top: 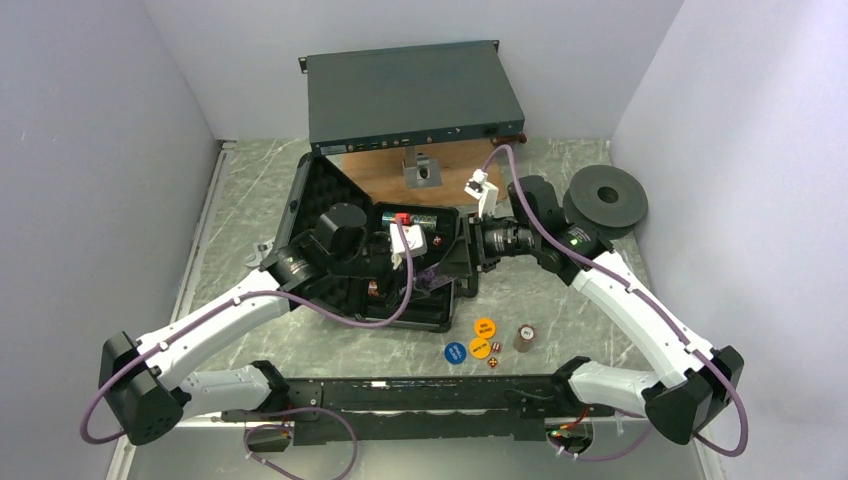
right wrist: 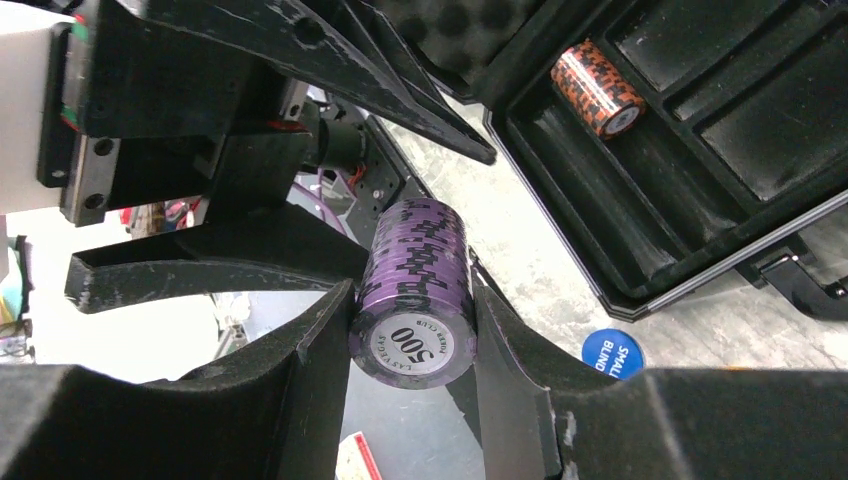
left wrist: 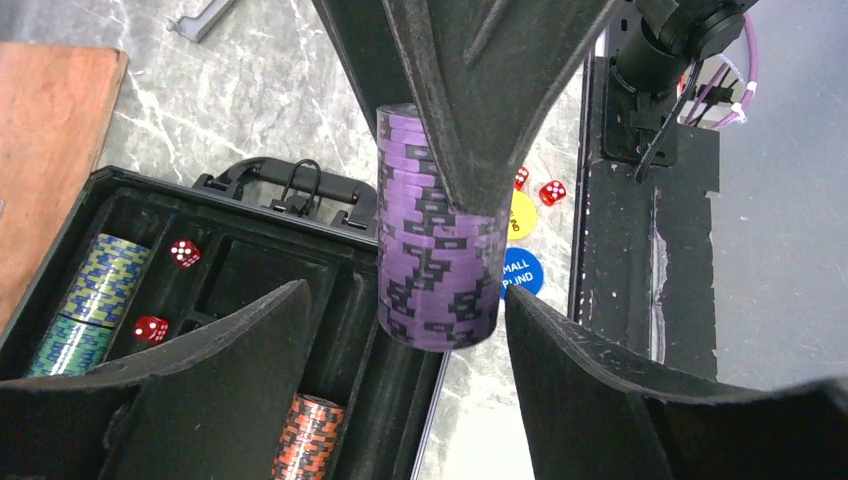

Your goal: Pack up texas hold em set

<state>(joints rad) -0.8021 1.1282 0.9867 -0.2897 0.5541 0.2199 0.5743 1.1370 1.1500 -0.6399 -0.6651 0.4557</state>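
We see the black case (top: 415, 320) lying open on the counter (top: 600, 330), left of centre, with its foam-lined lid (top: 322, 188) folded back to the left. In the tray, a blue, green and yellow chip stack (left wrist: 98, 292) lies in the far left slot. Two red dice (left wrist: 183, 252) sit in the small pockets next to it, and an orange-and-black chip stack (right wrist: 598, 88) lies in a long channel. The channels beside that orange stack show bare black plastic.

The purple chip stack (right wrist: 415, 260) is off the counter, held in the air above the handle side of the case. The right gripper (right wrist: 412, 295) has its jaws pressed against both sides of the stack. The left gripper (left wrist: 405, 295) has its jaws spread wide, one on each side of the same stack; neither appears to touch it.

Outside the case, near its right front corner, lie a blue disc (top: 455, 352), an orange disc (top: 484, 326) and a yellow disc (top: 479, 347). Two more dice (top: 496, 347) and an upright brown chip stack (top: 523, 337) are just beside them. A strip of bare marble separates the discs from the case edge.

At the back, a grey-blue rack unit (top: 410, 95) sits above a wooden board (top: 375, 178), and a dark spool (top: 605, 200) lies at the right.
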